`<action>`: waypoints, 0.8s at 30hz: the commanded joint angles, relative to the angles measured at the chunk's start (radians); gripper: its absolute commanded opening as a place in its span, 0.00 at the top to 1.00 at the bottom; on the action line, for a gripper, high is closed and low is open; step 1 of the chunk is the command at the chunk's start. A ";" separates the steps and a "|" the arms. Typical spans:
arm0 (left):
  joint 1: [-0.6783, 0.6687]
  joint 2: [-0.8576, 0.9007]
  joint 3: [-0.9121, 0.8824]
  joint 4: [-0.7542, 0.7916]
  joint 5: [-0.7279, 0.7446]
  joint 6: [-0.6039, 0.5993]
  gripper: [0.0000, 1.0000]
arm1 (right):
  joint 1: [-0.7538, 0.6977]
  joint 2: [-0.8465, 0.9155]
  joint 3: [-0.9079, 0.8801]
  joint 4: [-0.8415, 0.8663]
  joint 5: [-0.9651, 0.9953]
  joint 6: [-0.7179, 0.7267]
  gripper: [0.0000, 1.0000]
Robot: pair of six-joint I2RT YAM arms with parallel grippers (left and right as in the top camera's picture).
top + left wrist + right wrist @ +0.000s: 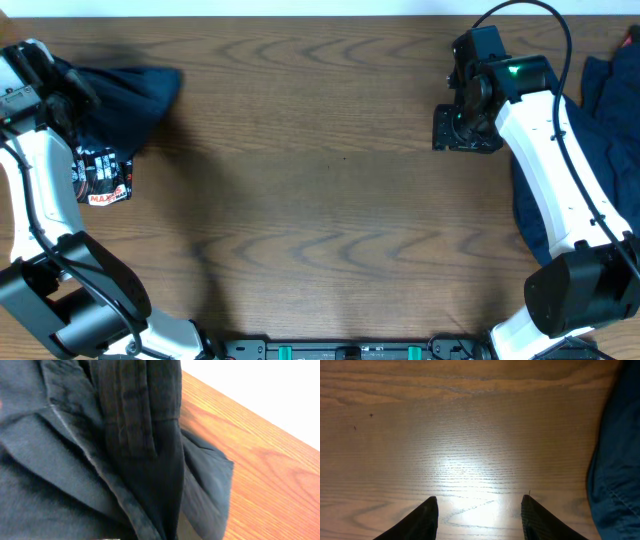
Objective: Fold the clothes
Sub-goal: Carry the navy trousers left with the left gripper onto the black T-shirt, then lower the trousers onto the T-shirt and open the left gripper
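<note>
A dark navy garment [125,88] is bunched at the table's far left corner. It covers the left and middle of the left wrist view [125,460], where seams and a waistband-like band show. My left gripper [62,85] is buried in this cloth, its fingers are hidden, and the folds run together where the jaws are. A second navy garment [600,95] lies at the right edge, partly under the right arm, and shows at the right side of the right wrist view [615,460]. My right gripper [480,502] is open and empty over bare wood, left of that garment [465,125].
The wooden table [330,200] spans the view. Its far edge runs close behind the left garment [260,420]. The arm bases stand at the near left and near right corners.
</note>
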 commanded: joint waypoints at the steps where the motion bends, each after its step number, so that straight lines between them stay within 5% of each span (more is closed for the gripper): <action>1: -0.016 0.019 0.017 0.002 0.117 -0.010 0.94 | -0.006 -0.009 0.011 -0.001 0.005 -0.015 0.48; 24: -0.057 0.269 0.010 -0.077 0.187 -0.005 0.94 | -0.005 -0.009 0.011 -0.003 0.002 -0.016 0.48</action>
